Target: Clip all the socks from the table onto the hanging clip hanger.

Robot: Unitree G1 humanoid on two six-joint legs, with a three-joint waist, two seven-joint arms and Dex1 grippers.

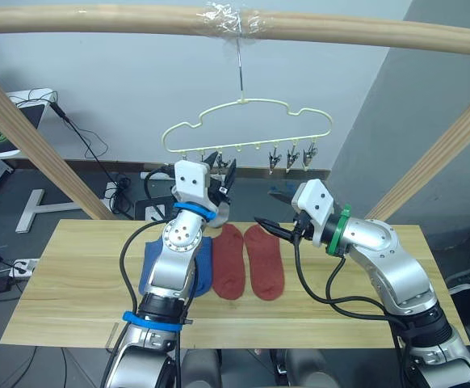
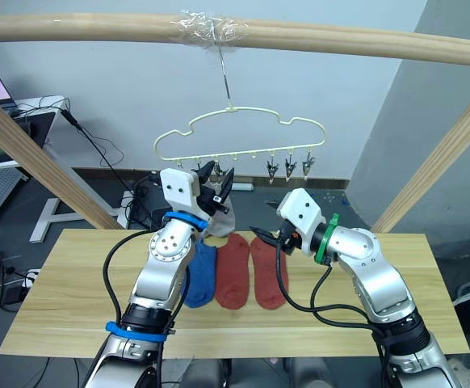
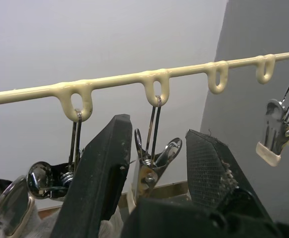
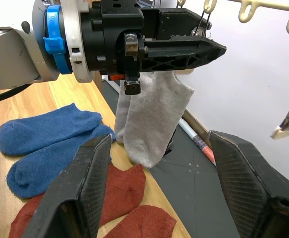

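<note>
The pale-yellow clip hanger [image 1: 247,128] hangs by its hook from the taped pole. My left gripper [image 1: 225,168] is raised to its row of clips, open, with a silver clip [image 3: 153,168] between its fingers. Two light grey socks [image 4: 154,116] hang from clips just behind and below that gripper. On the table [image 1: 57,307] lie two rust-red socks [image 1: 245,263] side by side and two blue socks [image 4: 45,146], partly hidden behind my left arm. My right gripper [image 1: 265,207] hovers open and empty above the red socks, right of the left gripper.
A round wooden pole frame [image 1: 138,20] spans overhead, with slanted poles [image 1: 33,149] at both sides. Three more silver clips [image 1: 291,158] hang free at the hanger's right end. Cables and a white stand [image 1: 37,206] sit on the floor behind the table.
</note>
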